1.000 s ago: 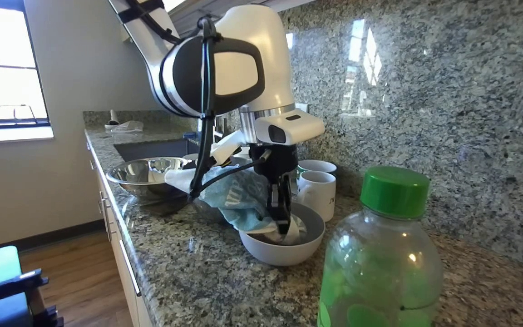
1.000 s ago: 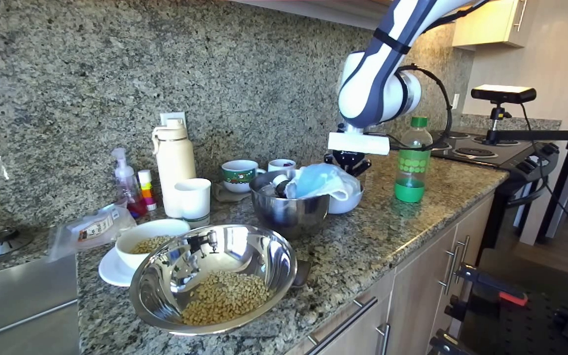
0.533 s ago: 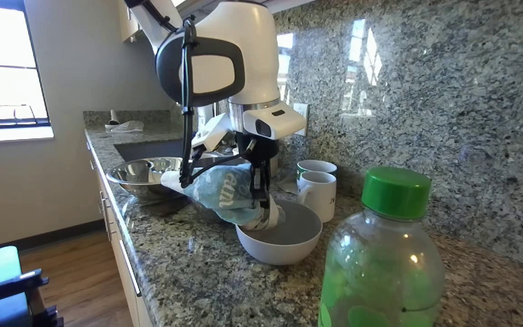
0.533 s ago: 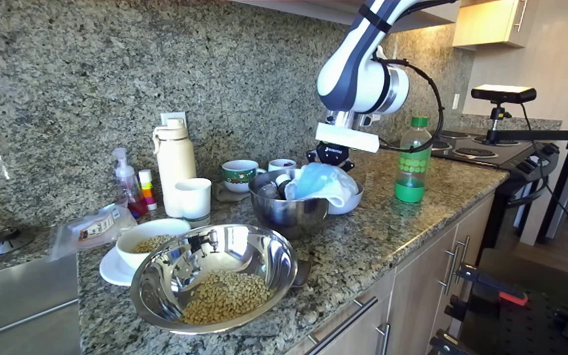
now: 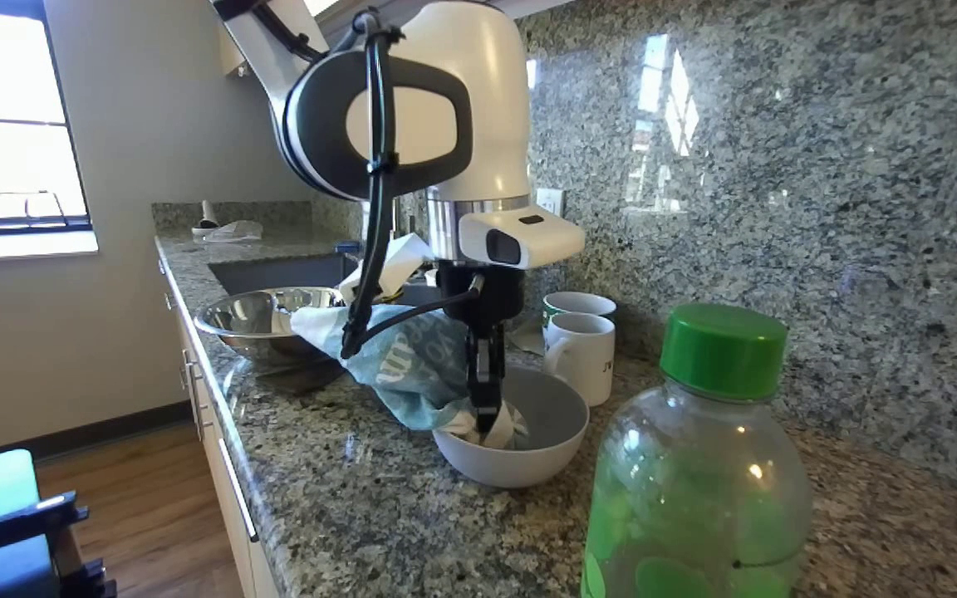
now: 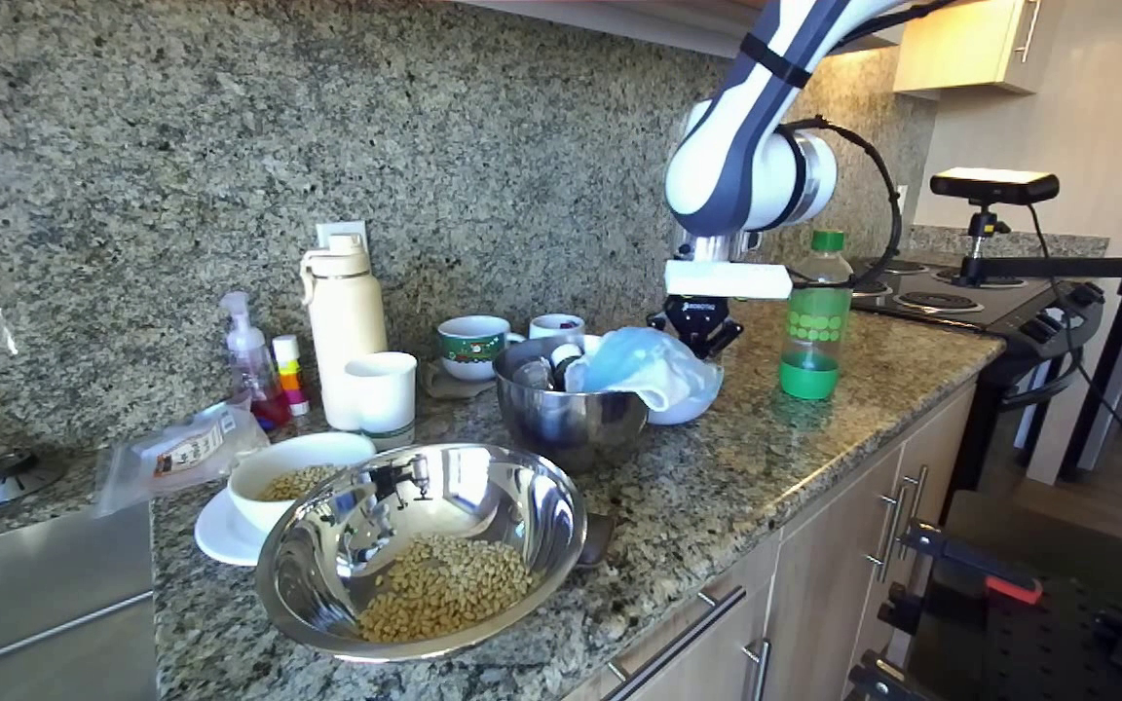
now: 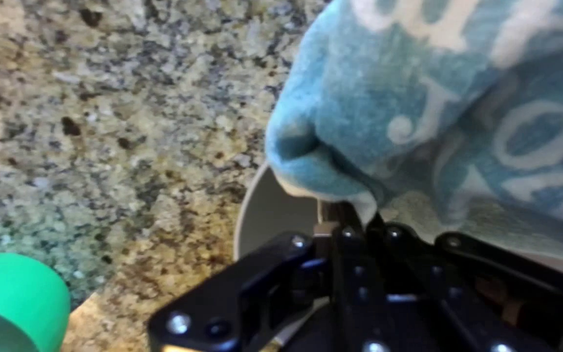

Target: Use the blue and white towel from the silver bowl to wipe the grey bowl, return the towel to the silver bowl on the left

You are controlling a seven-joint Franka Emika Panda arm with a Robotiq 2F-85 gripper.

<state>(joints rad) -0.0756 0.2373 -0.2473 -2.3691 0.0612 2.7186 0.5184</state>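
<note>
Blue-and-white towel (image 5: 412,374), pinched in the gripper (image 5: 487,422), should be swept lightly and evenly inside the grey bowl (image 5: 513,469).

The towel (image 5: 416,374) extended over the middle bowl (image 6: 571,428) into the right-hand bowl (image 6: 695,407). In an exterior view, the bottle (image 6: 814,321) stood farther right, a mug (image 6: 554,325) behind the middle bowl, the front bowl (image 6: 322,574) before it, leftward.
</note>
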